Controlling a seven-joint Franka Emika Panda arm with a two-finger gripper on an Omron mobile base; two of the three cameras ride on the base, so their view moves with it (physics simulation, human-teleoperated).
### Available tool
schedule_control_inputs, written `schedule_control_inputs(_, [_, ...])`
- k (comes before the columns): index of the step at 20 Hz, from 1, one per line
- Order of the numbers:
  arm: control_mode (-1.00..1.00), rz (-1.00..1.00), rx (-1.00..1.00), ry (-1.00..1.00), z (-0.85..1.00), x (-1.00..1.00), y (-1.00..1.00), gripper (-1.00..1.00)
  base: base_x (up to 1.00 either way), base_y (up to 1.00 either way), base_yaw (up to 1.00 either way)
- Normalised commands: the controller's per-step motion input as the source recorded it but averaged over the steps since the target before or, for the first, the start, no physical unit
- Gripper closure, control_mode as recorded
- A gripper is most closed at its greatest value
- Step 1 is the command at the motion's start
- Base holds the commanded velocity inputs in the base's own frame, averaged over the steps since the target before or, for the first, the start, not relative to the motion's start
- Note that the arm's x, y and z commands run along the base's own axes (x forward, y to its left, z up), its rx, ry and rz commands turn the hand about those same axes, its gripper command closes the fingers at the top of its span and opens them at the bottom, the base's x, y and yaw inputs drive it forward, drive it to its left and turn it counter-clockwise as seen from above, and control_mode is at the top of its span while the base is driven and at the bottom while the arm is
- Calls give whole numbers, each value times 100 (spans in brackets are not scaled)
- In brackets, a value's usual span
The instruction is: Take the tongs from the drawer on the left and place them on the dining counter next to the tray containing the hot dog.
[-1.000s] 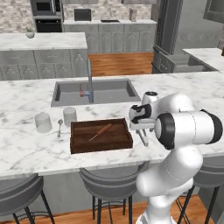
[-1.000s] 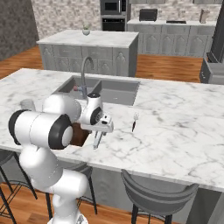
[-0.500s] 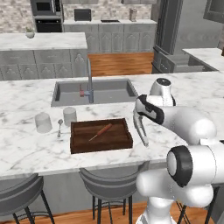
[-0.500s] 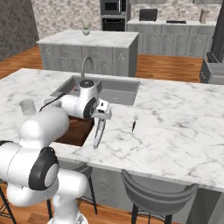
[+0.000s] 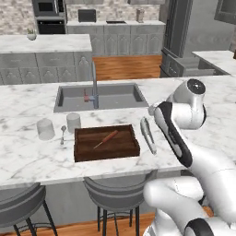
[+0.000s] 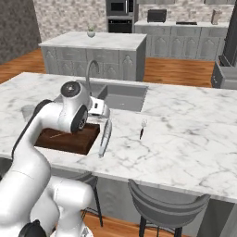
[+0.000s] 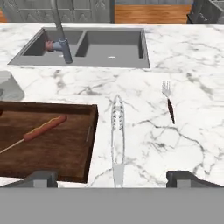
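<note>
tongs [image 7: 117, 140]: released, now flat on dining counter [image 7: 183, 109] beside tray [image 7: 52, 151] | pincer [image 7: 111, 178]: opened, lifted

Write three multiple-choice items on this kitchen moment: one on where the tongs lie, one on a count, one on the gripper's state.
1. Where do the tongs lie?
A. in the sink
B. on the dining counter beside the tray
C. inside the tray

2. How many cups stand left of the tray?
A. two
B. four
C. none

3. What is the gripper doing?
A. clamping the hot dog
B. clamping the fork
C. open, holding nothing

Key: 1 B, the tongs rest flat on marble along the tray's side. 2 A, the left base view shows two cups. 3 C, the finger tips stand wide apart with the tongs lying free between them.
</note>
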Motion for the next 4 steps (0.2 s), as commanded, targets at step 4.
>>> schedule_control_inputs(4, [-100, 0, 0, -16, 100, -75, 2, -100, 0, 0, 0])
